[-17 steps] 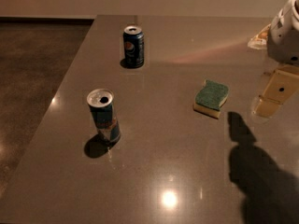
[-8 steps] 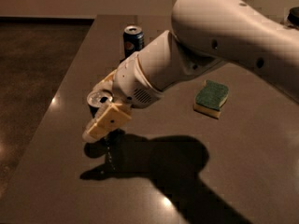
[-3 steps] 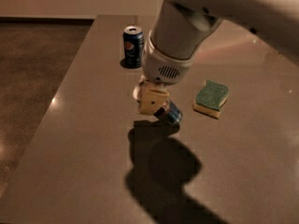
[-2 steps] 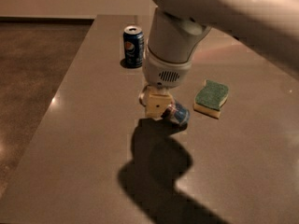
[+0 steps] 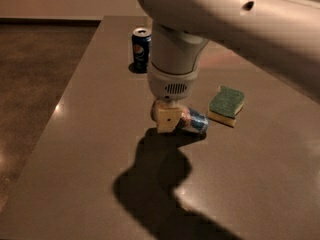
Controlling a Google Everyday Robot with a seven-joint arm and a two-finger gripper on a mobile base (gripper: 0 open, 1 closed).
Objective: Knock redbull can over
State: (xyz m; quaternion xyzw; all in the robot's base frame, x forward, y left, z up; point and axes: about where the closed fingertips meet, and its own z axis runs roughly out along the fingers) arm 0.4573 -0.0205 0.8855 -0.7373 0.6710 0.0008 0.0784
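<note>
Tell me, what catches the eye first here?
The big white robot arm fills the top, its gripper low over the middle of the table. Right beside it the redbull can lies on its side; a Pepsi can stands upright farther back, and a green sponge lies toward the picture's right.

the redbull can (image 5: pixel 195 122) lies on its side on the dark table (image 5: pixel 85 149), its length running left to right, and its left end shows just past the cream pincer (image 5: pixel 167 118). the pincer sits low over the table, right against the can, below the thick white arm (image 5: pixel 175 59) that comes in from the upper right. a green and yellow sponge (image 5: pixel 226 104) lies near the can, to its right. a pepsi can (image 5: pixel 141 49) stands upright farther back.
</note>
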